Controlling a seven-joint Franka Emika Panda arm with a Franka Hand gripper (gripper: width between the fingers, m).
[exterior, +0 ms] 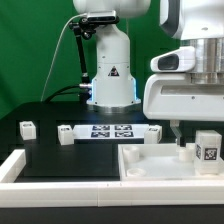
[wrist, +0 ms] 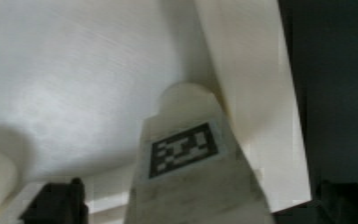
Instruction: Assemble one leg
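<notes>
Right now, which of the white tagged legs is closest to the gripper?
The leg at the exterior view's right edge, just beside the gripper. The other legs sit farther off to the left.

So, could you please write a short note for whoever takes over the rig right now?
Gripper: low over the large flat white piece; open.
Leg: right under the wrist camera, tags on its upright sides; grasp not visible.
Other legs: one at the exterior view's right, two at the left on the black table.
Marker board: centre.
Done: no leg visibly attached.
Left: seating the leg.
</notes>
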